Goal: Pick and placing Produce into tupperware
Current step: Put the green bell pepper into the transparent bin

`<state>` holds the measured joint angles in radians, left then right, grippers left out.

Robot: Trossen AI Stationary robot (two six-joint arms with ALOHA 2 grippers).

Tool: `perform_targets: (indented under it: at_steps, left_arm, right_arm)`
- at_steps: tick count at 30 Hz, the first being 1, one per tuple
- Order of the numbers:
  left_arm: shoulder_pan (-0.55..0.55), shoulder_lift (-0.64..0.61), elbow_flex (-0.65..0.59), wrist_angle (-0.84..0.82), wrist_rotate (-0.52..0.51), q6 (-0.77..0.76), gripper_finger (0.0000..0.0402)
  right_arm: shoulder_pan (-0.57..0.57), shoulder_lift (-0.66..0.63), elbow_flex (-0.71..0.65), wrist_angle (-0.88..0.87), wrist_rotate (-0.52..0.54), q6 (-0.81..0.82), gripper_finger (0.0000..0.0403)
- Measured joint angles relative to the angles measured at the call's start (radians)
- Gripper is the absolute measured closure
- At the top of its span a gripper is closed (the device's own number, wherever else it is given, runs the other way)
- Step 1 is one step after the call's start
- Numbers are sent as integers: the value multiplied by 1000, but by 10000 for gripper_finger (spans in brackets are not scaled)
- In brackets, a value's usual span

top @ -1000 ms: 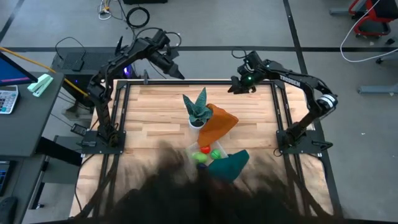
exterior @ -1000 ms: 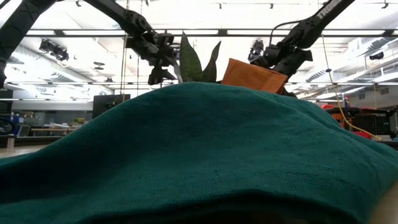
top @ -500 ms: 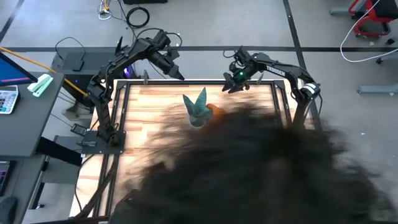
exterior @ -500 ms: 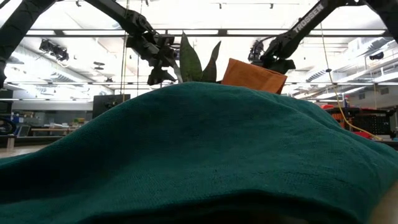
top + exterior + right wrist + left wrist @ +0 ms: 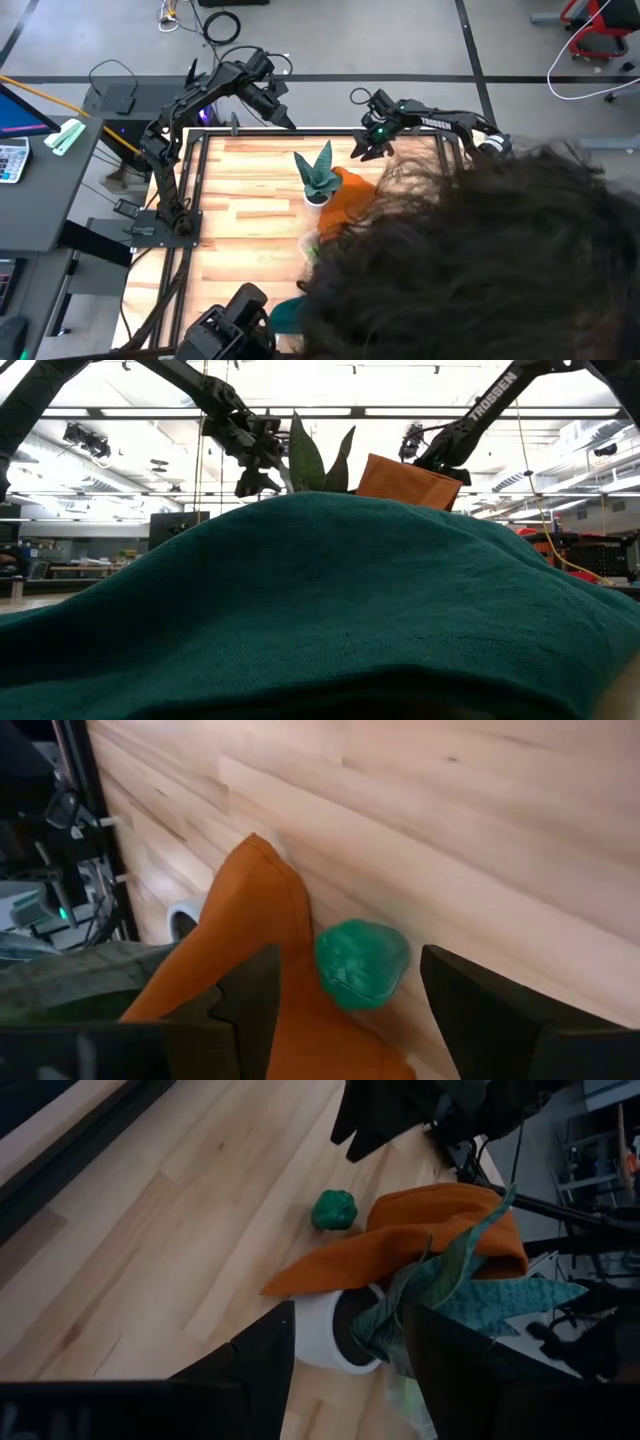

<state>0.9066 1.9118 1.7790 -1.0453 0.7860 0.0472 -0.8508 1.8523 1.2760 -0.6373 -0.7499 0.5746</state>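
Observation:
A green produce piece (image 5: 362, 963) lies on the wooden table beside the edge of an orange cloth (image 5: 255, 950), and also shows in the left wrist view (image 5: 333, 1210). My right gripper (image 5: 358, 150) hovers open just short of it, with nothing between its fingers (image 5: 350, 1020). My left gripper (image 5: 280, 118) waits open above the table's far edge, looking down at the potted plant (image 5: 440, 1295). A person's head hides the tupperware in the high view.
The spiky plant in its white pot (image 5: 318, 178) stands mid-table with the orange cloth (image 5: 352, 195) draped against it. A person's dark hair (image 5: 480, 260) covers the table's right and near part. A teal cloth (image 5: 320, 610) fills the low view. A black device (image 5: 235, 325) sits at the near edge.
My right gripper has gone down and toward the table's left, closing in on the orange cloth and the green produce, still open. A person's head has swung across the high view and now covers the table's right and near part.

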Motion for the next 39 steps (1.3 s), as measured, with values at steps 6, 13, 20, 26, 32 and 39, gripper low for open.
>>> perform_targets:
  at_steps: [6,13,20,26,32,39]
  left_arm:
    - [-1,0,0,0,0,-17,211]
    - [-1,0,0,0,0,-17,207]
    - [-1,0,0,0,0,-10,208]
    - [0,0,0,0,0,-17,207]
    - [0,0,0,0,-2,-15,212]
    - [0,0,0,0,-8,-15,212]
  right_arm:
    - [38,2,-12,17,30,-3,201]
    - [49,5,-12,13,30,33,201]
    - [62,27,-12,15,74,2,190]
    - [107,50,-12,17,92,-42,166]
    - [126,50,-12,25,138,-132,125]
    - [156,50,-12,25,179,-228,66]
